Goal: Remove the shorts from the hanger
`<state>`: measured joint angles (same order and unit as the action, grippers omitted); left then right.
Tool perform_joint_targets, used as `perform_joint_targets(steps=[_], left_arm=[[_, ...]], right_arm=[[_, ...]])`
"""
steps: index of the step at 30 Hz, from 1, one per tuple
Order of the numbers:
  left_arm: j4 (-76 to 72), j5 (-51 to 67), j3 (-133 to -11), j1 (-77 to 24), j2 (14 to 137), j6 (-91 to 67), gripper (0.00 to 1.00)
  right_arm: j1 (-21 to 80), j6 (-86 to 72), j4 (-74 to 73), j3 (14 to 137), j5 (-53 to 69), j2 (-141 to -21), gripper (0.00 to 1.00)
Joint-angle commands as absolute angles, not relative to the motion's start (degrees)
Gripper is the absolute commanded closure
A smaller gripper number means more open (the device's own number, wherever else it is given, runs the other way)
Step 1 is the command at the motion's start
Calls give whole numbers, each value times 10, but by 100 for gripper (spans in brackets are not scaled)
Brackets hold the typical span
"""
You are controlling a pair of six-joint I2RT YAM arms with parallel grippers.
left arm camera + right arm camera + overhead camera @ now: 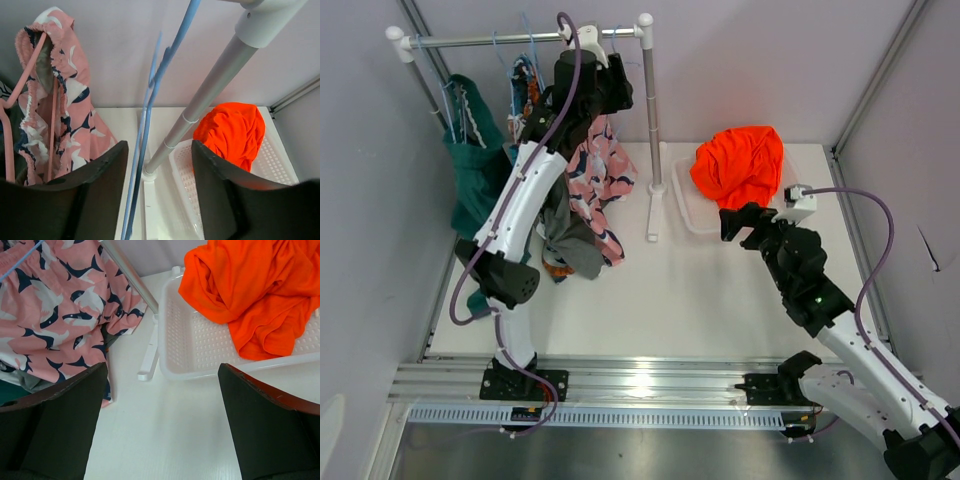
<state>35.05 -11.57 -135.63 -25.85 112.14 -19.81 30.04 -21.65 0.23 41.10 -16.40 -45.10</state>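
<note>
Orange shorts [740, 165] lie in the basket [200, 374] at the far right corner of the table [700, 290], presumably done. Left gripper [159, 147] gapes around a blue hanger [150, 100], gripping nothing; right gripper [162, 370] wide, empty.

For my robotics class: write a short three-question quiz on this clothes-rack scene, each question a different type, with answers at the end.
1. True or false: the orange shorts lie in the white basket.
2. What runs between the fingers of the left gripper? A: a blue hanger; B: a cup; C: nothing.
3. Fill in: the jaws of the right gripper stand ___.
Key: 1 true; 2 A; 3 open.
</note>
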Motion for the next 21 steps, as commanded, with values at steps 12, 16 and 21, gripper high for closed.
perform_joint_targets(steps=[12, 16, 21], left_arm=[[383, -110, -1344, -264, 933, -185, 19], [394, -163, -1274, -264, 862, -164, 19], [402, -241, -1172, -264, 815, -146, 25]], right_arm=[[381, -223, -53, 427, -247, -414, 1], [402, -223, -55, 425, -261, -403, 1], [421, -227, -49, 425, -268, -410, 1]])
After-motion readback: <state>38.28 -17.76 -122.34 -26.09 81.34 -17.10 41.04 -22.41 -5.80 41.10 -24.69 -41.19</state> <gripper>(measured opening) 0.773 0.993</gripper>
